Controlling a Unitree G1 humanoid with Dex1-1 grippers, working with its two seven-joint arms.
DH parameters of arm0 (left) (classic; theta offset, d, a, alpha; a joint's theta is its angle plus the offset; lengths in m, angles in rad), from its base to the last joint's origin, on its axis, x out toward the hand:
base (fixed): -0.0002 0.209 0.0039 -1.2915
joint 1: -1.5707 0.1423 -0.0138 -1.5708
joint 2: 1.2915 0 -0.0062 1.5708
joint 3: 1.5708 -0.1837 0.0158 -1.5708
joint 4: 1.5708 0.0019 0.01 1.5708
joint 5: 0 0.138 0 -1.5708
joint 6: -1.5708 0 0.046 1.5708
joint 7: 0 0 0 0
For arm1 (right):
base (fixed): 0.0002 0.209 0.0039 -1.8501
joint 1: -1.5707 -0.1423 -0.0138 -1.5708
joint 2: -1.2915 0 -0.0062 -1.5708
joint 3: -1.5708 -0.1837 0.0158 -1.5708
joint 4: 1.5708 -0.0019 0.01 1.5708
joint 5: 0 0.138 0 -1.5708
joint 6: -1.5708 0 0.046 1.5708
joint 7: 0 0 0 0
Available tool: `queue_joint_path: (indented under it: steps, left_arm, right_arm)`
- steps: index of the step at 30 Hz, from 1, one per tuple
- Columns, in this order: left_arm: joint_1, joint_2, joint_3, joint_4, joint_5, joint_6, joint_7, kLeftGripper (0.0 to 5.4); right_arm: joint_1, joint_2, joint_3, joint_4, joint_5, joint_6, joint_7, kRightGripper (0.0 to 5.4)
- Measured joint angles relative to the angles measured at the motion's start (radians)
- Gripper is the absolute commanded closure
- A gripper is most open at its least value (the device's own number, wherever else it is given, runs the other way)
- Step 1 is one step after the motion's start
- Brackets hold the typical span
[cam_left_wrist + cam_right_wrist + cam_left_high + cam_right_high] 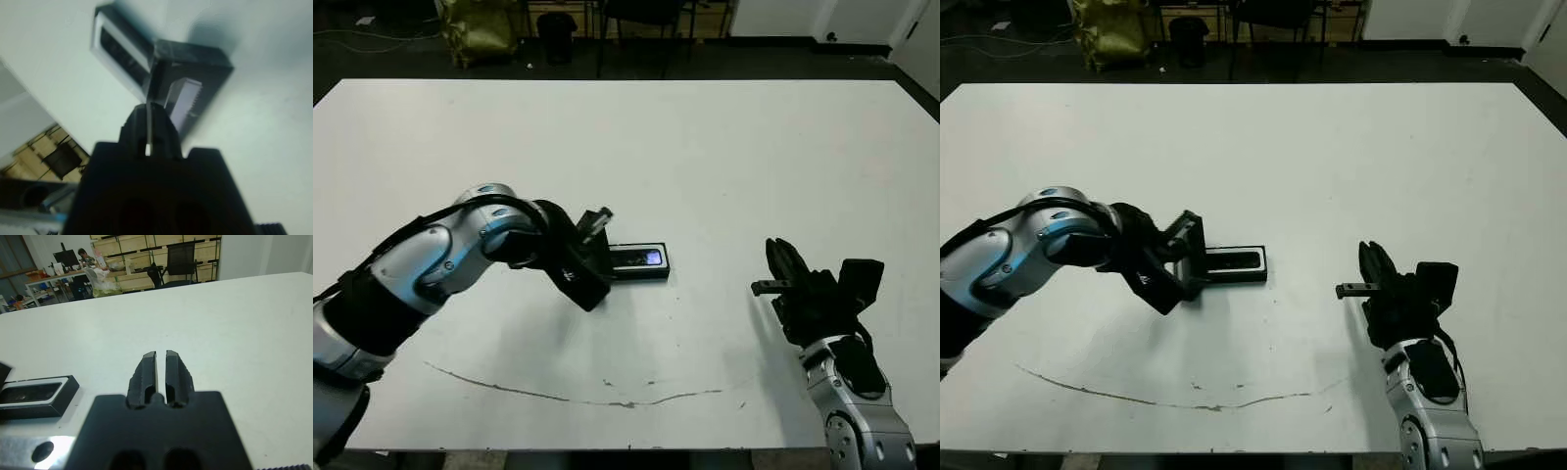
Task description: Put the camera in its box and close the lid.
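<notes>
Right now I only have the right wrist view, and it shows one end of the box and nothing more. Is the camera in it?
Observer: Yes. The head view shows the camera lying inside the box, with its bluish patch facing up.
Operator: Lid on?
Observer: No. The left gripper is pinching the lid and holding it tilted up at the box's left end, so the box is open.
Operator: Is my right arm in the way?
Observer: No. From above, the right gripper sits well to the right of the box, with bare table between them. It holds nothing.
</notes>
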Motion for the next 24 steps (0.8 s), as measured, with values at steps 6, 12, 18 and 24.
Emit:
queue_joint_path:
  steps: [6, 12, 18, 24]
  left_arm:
    - [-0.006, 0.001, -0.001, 0.019, -0.005, -0.033, 0.006, 5.40]
    - [-0.006, -0.001, -0.002, 0.022, -0.001, -0.044, 0.030, 5.40]
    - [-0.006, -0.021, -0.003, 0.020, 0.014, -0.041, 0.051, 5.40]
    - [-0.014, -0.023, -0.003, 0.020, 0.018, -0.038, 0.041, 5.40]
  right_arm:
    - [0.000, 0.000, 0.004, 0.004, 0.002, -0.002, 0.005, 5.38]
    - [0.000, 0.000, 0.013, -0.015, -0.010, 0.017, -0.011, 5.38]
    - [0.002, 0.000, 0.014, -0.012, -0.010, 0.011, -0.007, 5.38]
    - [0.006, 0.001, 0.013, -0.005, -0.007, 0.010, -0.003, 5.38]
